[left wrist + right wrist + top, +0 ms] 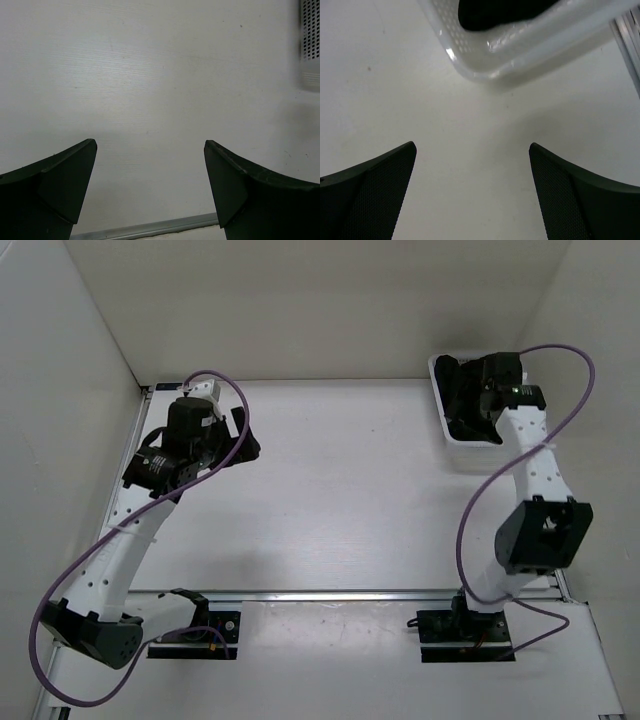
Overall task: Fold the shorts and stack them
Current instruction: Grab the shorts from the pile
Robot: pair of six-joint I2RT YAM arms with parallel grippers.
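Note:
The black shorts lie bunched inside the white mesh basket at the table's far right. In the right wrist view the black fabric shows over the basket's rim. My right gripper is open and empty and hovers at the basket's near side, with bare table between its fingers. My left gripper is open and empty above the far left of the table.
The basket's perforated wall shows at the right edge of the left wrist view. White walls enclose the table on the left, back and right. A metal rail runs along the near edge by the arm bases.

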